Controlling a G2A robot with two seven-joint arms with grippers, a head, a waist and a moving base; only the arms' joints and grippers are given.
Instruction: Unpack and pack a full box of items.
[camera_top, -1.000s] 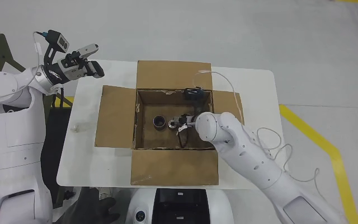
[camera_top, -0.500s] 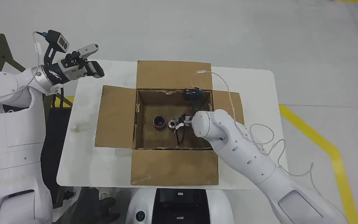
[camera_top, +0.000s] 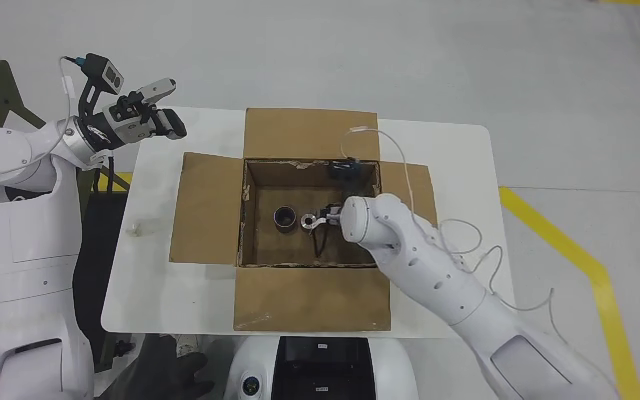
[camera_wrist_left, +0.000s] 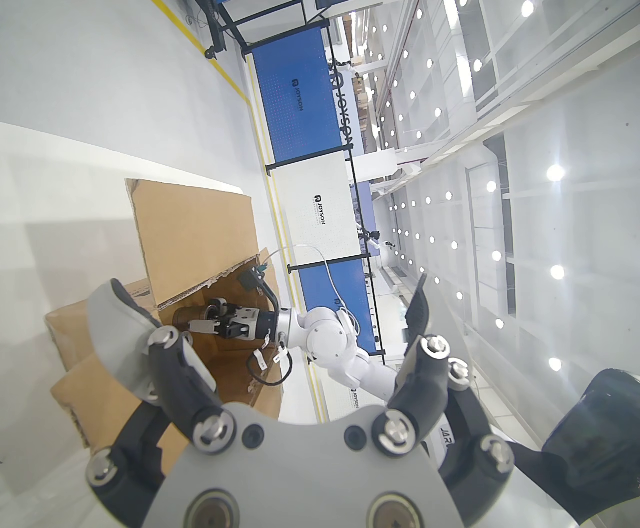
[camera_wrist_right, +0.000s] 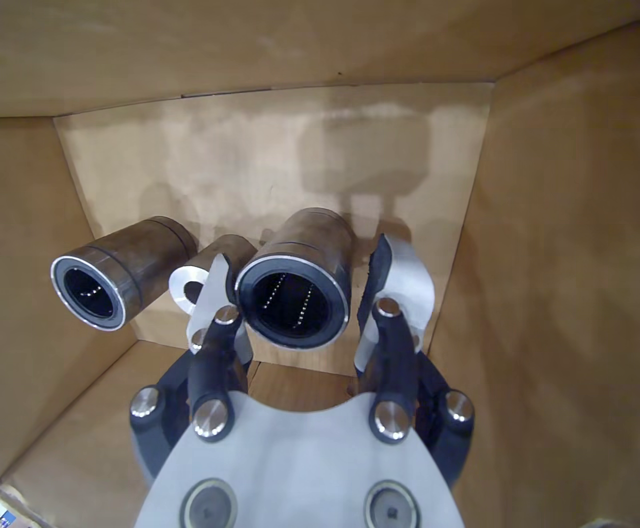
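**Right Gripper Astride a Cylinder Inside the Open Box**

1. Box. The cardboard box (camera_top: 310, 300) stands at the centre of the frame in the top view. It rests on the white counter (camera_top: 150, 280) with all four flaps folded outward.

2. Right arm. The arm enters from the lower right of the frame. The right gripper (camera_top: 322, 218) is down inside the box, near its middle.

3. Right fingers. The fingers (camera_wrist_right: 400, 280) are apart, one on each side of a dark metal cylinder (camera_wrist_right: 292, 300) with a hollow bore. One finger sits at the cylinder's rim. A narrow gap separates the other finger from it.

4. Other contents. A second cylinder (camera_wrist_right: 115, 280) of the same kind lies near the first, not touching it. A third cylinder (camera_wrist_right: 227, 247) lies between and behind them, partly hidden by a finger.

5. Left arm. The left gripper (camera_top: 168, 105) is held over the counter's corner at the upper left of the frame, well apart from the box. Its fingers (camera_wrist_left: 120, 320) are spread wide and empty.
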